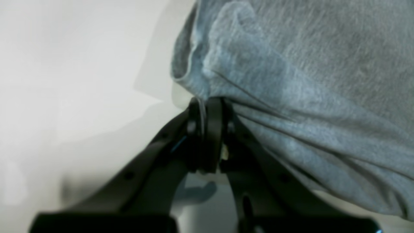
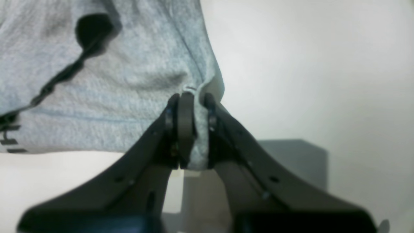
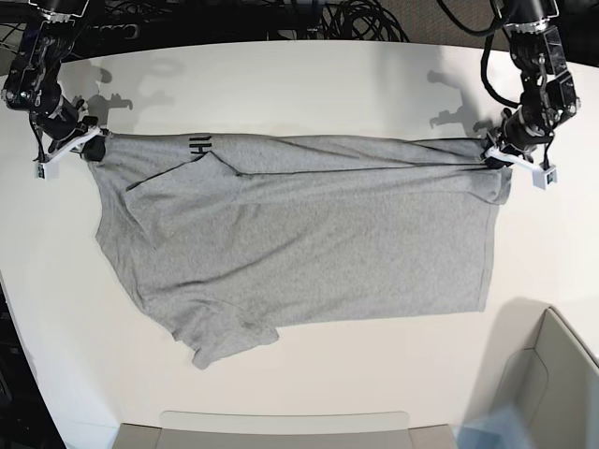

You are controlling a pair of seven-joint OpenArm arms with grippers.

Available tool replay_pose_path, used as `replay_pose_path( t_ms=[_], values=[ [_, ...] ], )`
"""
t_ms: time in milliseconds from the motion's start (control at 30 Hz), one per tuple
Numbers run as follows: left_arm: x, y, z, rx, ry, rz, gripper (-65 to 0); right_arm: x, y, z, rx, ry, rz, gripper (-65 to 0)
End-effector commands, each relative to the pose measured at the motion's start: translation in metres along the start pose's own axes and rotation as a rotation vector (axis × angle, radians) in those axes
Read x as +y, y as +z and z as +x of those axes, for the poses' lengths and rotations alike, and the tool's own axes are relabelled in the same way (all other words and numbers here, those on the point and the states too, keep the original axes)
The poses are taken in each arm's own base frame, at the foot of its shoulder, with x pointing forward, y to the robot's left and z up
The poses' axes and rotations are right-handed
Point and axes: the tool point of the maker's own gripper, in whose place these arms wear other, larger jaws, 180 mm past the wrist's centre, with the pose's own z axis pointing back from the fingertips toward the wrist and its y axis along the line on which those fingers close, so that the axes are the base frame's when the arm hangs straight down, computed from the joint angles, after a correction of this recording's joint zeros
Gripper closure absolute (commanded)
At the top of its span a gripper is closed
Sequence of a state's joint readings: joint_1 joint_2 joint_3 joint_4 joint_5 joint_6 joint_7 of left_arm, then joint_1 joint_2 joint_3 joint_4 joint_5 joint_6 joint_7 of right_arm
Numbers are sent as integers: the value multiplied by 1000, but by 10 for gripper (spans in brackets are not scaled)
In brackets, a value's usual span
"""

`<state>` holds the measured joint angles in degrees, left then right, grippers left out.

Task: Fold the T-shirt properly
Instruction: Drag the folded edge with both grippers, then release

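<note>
Base overhead; wrist cams close on T-shirt (image 3: pixel 309 243).

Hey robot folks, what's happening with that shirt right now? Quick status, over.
Left gripper shut on T-shirt edge. Right gripper shut on the opposite edge. Shirt stretched between them, rest lying on white table. Nothing in the way.

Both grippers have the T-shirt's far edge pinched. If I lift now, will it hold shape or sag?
Likely sags: the T-shirt already bunches into pleats at the left gripper. Probably light, thin knit cloth. The right gripper holds only a narrow edge, so it may slip under a hard pull.
</note>
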<state>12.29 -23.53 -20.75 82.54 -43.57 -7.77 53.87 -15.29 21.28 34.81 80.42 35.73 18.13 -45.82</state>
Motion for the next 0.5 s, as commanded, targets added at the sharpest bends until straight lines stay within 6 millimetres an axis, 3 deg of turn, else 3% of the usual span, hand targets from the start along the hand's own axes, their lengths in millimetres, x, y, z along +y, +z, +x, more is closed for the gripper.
replay_pose_path(
  t_ms=[0,133,467],
  values=[
    [18,6,-3,20,-11,65,0,-9,8,5,-1,37,-36,0],
    [37,12,-22,56,-4,104,0,4,22,-9,15,90,-25,0],
    [72,53,-56,90,-43,189,0,35,48,-54,74,138,20,0]
  ],
)
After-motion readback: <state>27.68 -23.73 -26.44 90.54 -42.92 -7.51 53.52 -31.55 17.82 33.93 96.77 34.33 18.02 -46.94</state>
